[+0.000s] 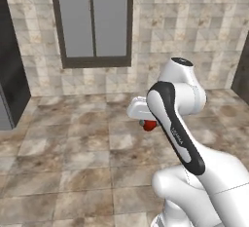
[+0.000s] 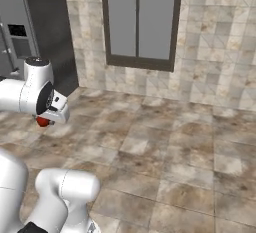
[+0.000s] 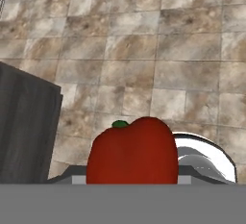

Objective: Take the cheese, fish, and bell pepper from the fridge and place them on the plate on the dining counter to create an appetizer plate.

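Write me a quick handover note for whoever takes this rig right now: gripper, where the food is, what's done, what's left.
Gripper: shut on the bell pepper, held in the air above the tiled floor.
Fridge: at the far left of the right base view, doors look shut.
Done: the pepper is out of the fridge.
Left: carry it to the plate on the dining counter. Cheese and fish cannot be judged from these pictures, so check them.

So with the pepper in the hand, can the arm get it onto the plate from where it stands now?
Probably not yet. The hand grips the bell pepper over tiled floor, facing a wall and window. The fridge stands at the left, and there is no plate within view to reach.
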